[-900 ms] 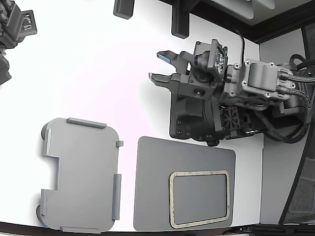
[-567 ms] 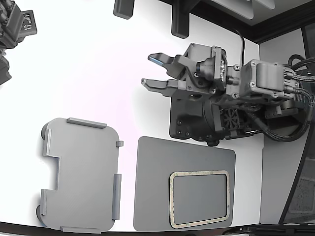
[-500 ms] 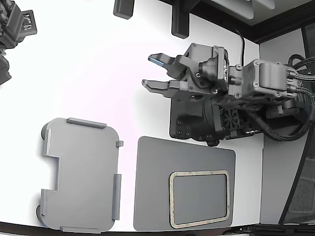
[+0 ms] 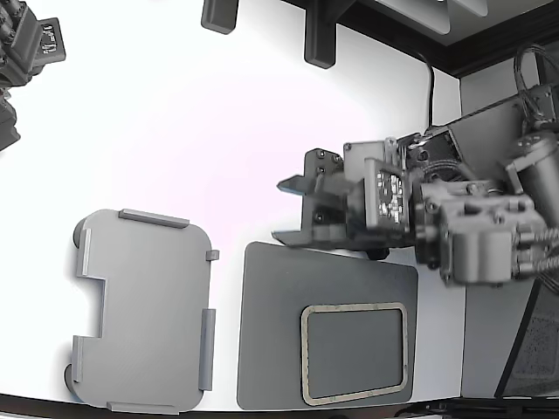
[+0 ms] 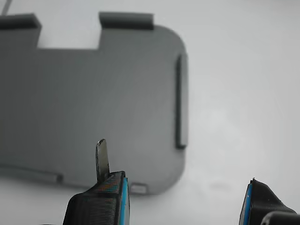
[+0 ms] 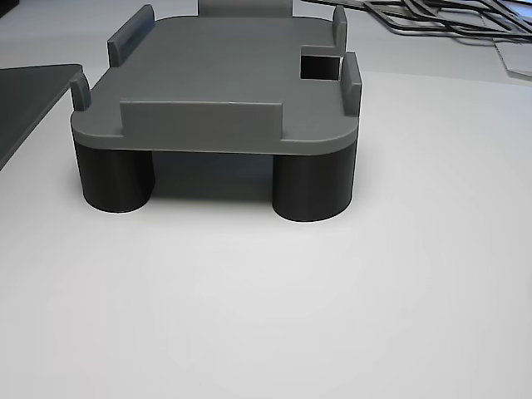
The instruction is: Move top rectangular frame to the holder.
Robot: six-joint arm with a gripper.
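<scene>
Hovering with jaws spread and empty, gripper above the white counter, just over the far edge of the dark grey mat. Lying flat on that mat toward the exterior view's right, top rectangular frame; well apart at the left, bare light grey holder on round feet.

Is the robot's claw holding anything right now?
No. The gripper is open and empty. The rectangular frame lies on the dark mat, untouched.
</scene>
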